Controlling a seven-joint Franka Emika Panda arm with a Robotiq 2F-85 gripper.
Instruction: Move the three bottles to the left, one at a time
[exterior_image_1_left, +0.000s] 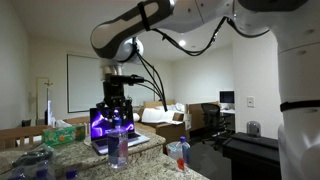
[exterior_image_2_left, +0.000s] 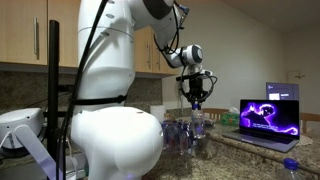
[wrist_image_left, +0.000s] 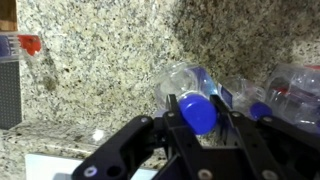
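Gripper (exterior_image_1_left: 117, 112) hanging straight down from the arm over a granite counter (wrist_image_left: 100, 70), directly above bottle (exterior_image_1_left: 117, 150). Same alignment in both exterior views: gripper (exterior_image_2_left: 196, 100) over bottle (exterior_image_2_left: 197, 126), bottle upright in the air above the counter.

In the wrist view, blue cap of the bottle (wrist_image_left: 198, 110) sitting between the two dark fingers (wrist_image_left: 170, 125), one close on each side. Jaws apart by about the width of the cap. They press on it and hold it.

Red-marked bottle (exterior_image_1_left: 180, 155) upright on the counter, right of the gripper and apart from it in an exterior view. Appears to be a different one at the right edge of the wrist view (wrist_image_left: 292, 92), clear with red showing and a blue cap. Fourth bottle (wrist_image_left: 178, 82) just beyond the flanked cap in the wrist view, clear with a touch of blue. Touching its neighbour or not: cannot tell.

Laptop (exterior_image_1_left: 105, 125) open just behind the bottle, purple screen lit. Also seen (exterior_image_2_left: 265, 120) to the right of the bottle and apart from it. Green box (exterior_image_1_left: 60, 133) at far left on the counter. Clear items (exterior_image_2_left: 175, 135) left of the bottle too indistinct to identify.
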